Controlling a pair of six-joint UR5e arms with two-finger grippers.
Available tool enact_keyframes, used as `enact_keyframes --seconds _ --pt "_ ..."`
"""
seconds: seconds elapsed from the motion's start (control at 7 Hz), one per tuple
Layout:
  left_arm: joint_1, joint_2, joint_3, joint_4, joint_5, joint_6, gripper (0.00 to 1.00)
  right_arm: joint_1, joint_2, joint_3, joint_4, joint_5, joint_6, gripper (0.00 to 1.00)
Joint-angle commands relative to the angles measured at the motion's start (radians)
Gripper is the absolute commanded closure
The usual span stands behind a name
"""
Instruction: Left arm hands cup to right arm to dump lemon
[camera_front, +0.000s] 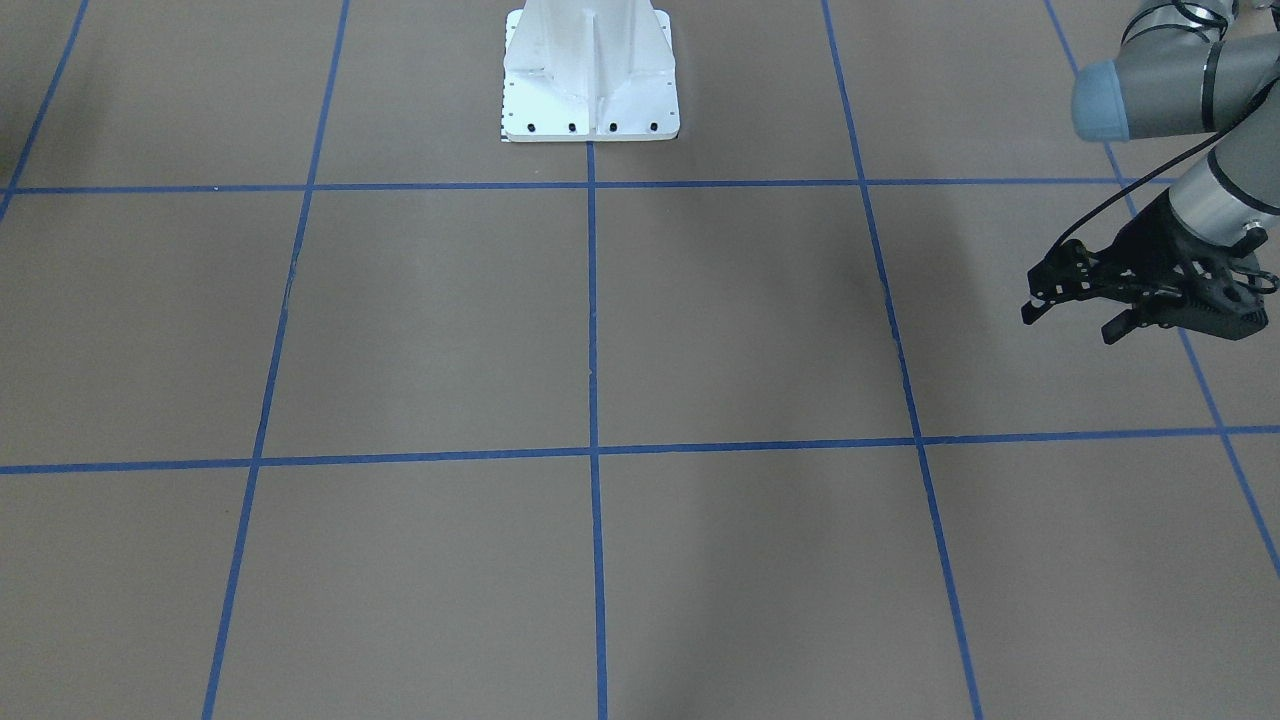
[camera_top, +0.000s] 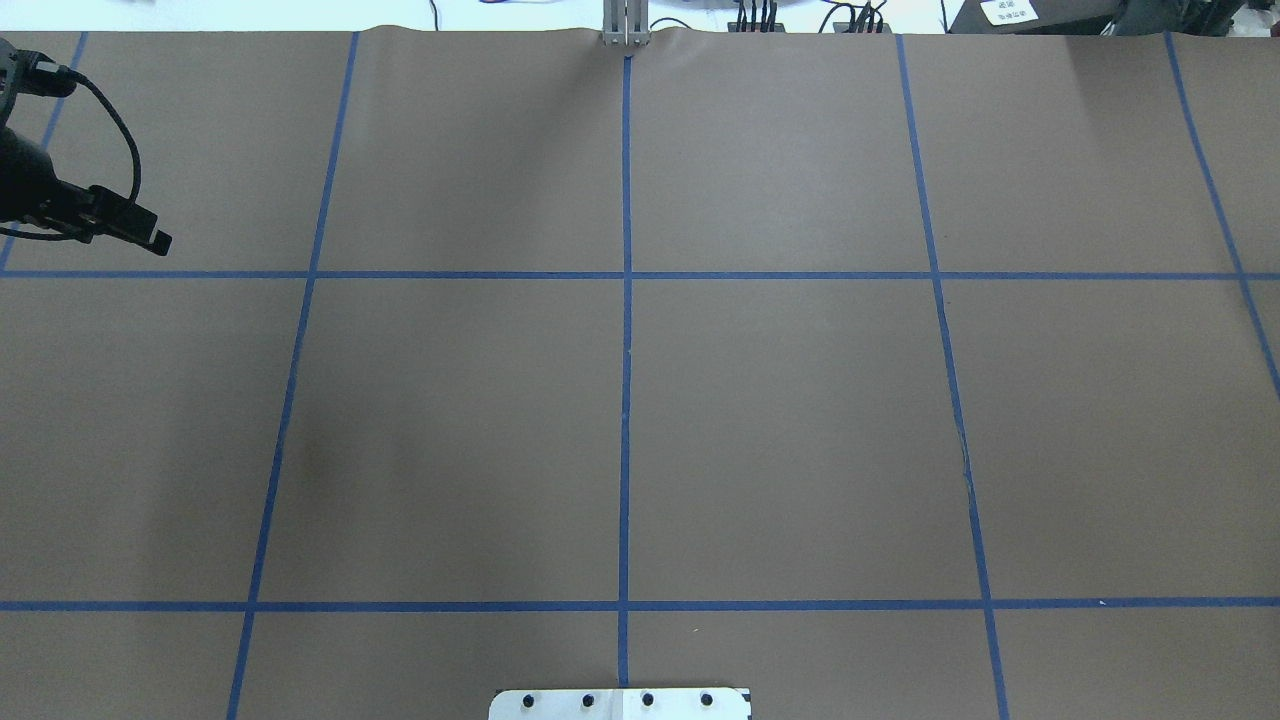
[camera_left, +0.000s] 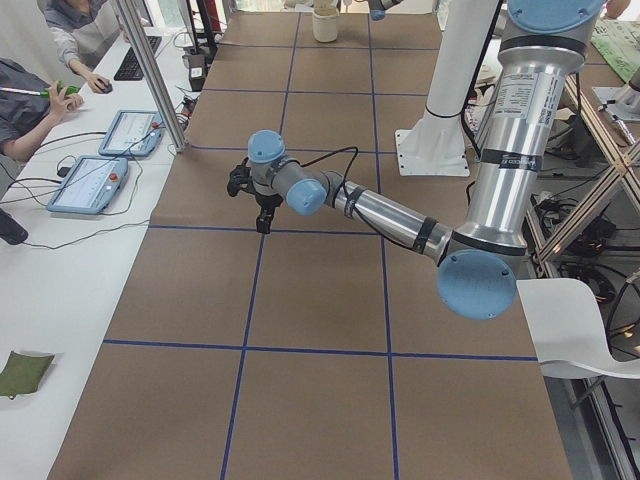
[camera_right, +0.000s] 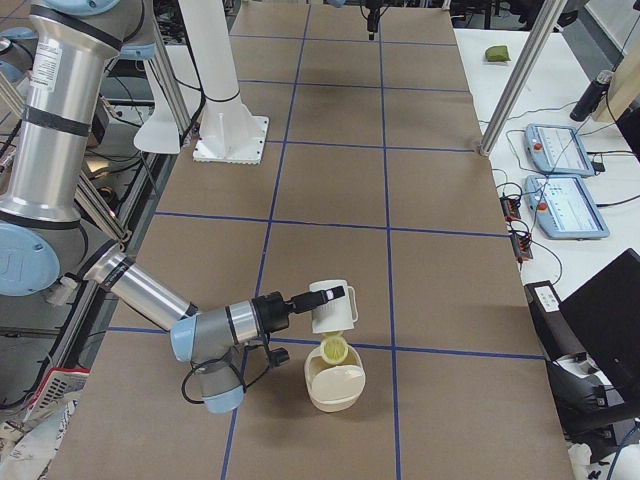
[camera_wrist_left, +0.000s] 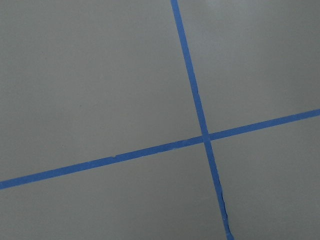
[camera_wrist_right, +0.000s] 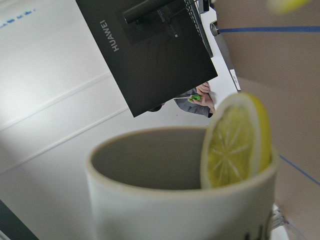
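My left gripper (camera_front: 1070, 320) is open and empty above the brown table, at the right edge of the front-facing view and the left edge of the overhead view (camera_top: 120, 225). The exterior right view shows the right gripper (camera_right: 300, 300) at the off-white cup (camera_right: 330, 305), which is tipped in the air above a cream bowl (camera_right: 335, 388). A yellow lemon piece (camera_right: 335, 348) sits between the cup and the bowl. In the right wrist view the cup (camera_wrist_right: 185, 200) fills the bottom, with a lemon slice (camera_wrist_right: 235, 142) at its rim. The right fingers hold the cup.
The white robot pedestal (camera_front: 590, 80) stands at the table's middle back edge. Blue tape lines (camera_top: 625, 400) grid the brown table. Tablets (camera_right: 560, 150) and a dark monitor (camera_right: 610, 320) lie on the white side table, where operators (camera_left: 30, 100) sit.
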Motion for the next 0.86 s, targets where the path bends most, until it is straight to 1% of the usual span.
enact_keyframes --seconds 0.0,0.14,0.43,0.57,0.71 --pt "0.001 0.001 -0.008 0.0 -0.001 0.0 0.0 0.002 -0.006 -0.015 0.028 -0.088 0.207 0.93" --pt "0.001 0.001 -0.008 0.0 -0.001 0.0 0.0 0.002 -0.012 -0.015 0.028 -0.12 0.259 0.92" --pt "0.001 0.001 -0.011 0.0 -0.001 0.0 0.0 0.002 -0.012 -0.015 0.028 -0.122 0.269 0.92" --pt "-0.001 0.003 -0.015 0.002 -0.001 0.0 0.0 0.002 -0.009 -0.015 0.026 -0.122 0.255 0.92" --pt "-0.001 0.003 -0.017 0.002 -0.001 -0.002 0.0 0.0 0.002 -0.005 0.025 -0.105 0.191 0.91"
